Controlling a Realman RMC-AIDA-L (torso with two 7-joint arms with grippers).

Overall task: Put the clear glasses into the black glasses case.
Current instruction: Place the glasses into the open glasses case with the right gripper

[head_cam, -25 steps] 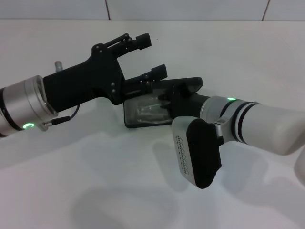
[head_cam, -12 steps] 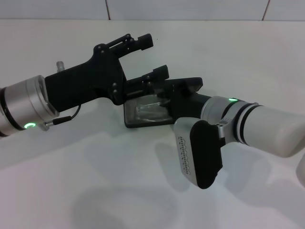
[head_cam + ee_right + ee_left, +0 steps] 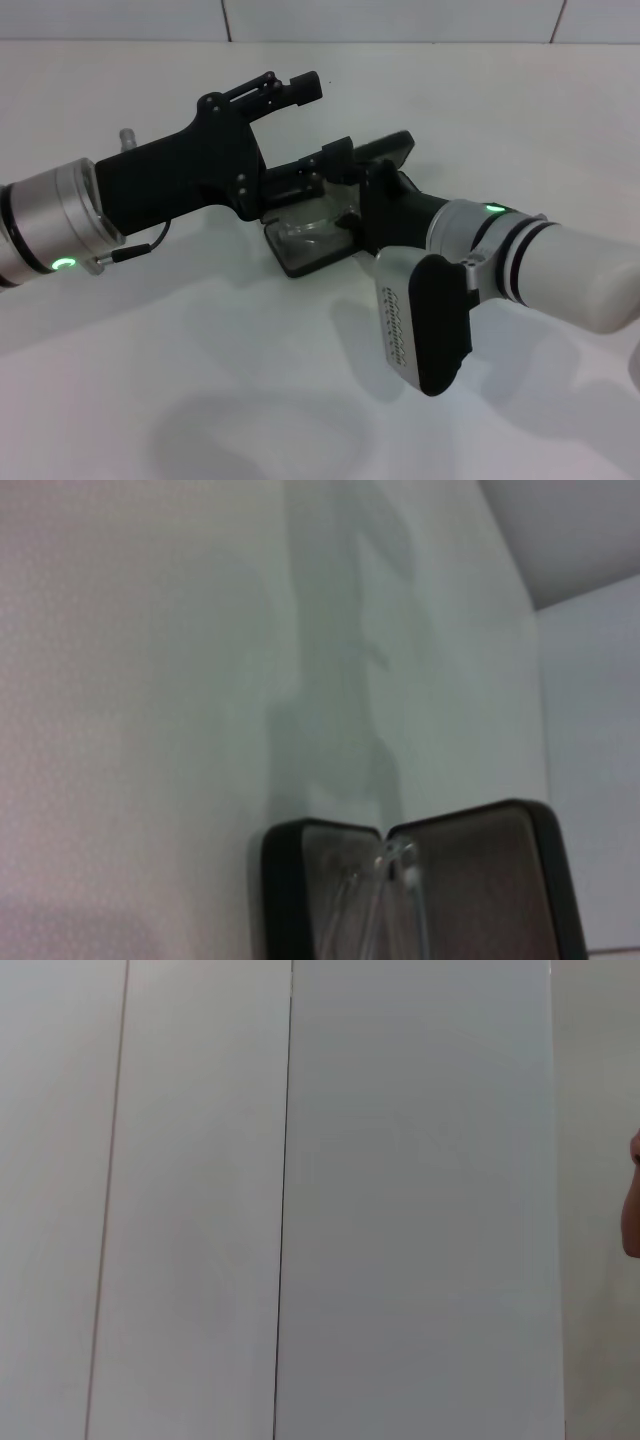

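Clear glasses [image 3: 312, 222] lie inside the open black glasses case [image 3: 300, 258], just below the spread-fingered left gripper [image 3: 318, 118]. The right gripper [image 3: 375, 195] is at the lid, fingers partly open and opening. Closing probably remains.

A white table [image 3: 200, 400] fills the view. A white tiled wall [image 3: 400, 18] stands right behind the table.

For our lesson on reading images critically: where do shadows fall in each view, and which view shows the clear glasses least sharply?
Head view: soft arm shadows lie on the white table under both arms. Right wrist view: a dark arm-shaped shadow runs down to the black glasses case, and the clear glasses are blurred, but least sharp in the head view. Left wrist view: only a plain panelled wall, evenly lit, no shadows, and part of a person at the right edge.
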